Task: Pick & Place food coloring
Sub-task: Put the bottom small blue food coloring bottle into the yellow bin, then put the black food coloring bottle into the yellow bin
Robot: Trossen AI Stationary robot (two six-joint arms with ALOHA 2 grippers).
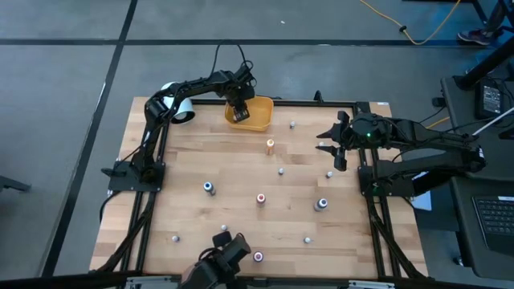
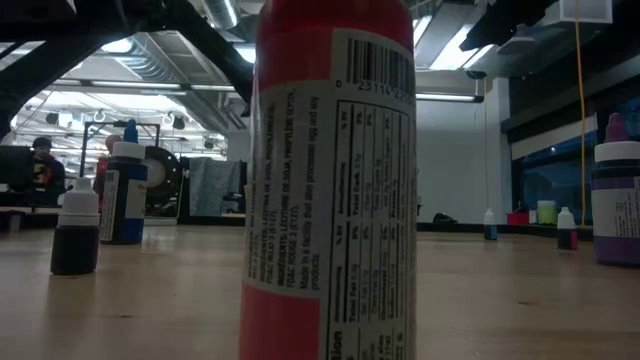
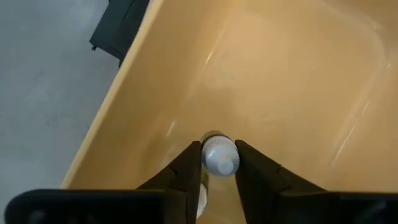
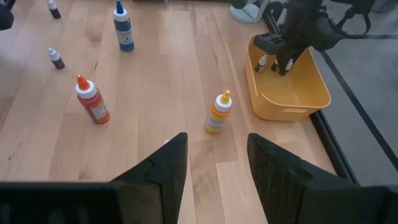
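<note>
Red-labelled bottle (image 2: pixel 335 180) fills your low view, close against the lens. Your left gripper (image 3: pixel 217 163) hangs inside the yellow bin (image 1: pixel 259 112) at the tabletop's far edge, fingers (image 3: pixel 186 177) set narrow on either side of a small white-capped bottle (image 3: pixel 219 155), touching it. Your right gripper (image 4: pixel 211 163) hovers by the right edge with its fingers parted, nothing between them; a yellow bottle (image 4: pixel 217 113) stands just ahead of it, beside the bin. Other small bottles, an orange-capped one (image 4: pixel 91 99) and a blue-capped one (image 4: pixel 123 27) among them, stand scattered across the tabletop (image 1: pixel 241 164).
</note>
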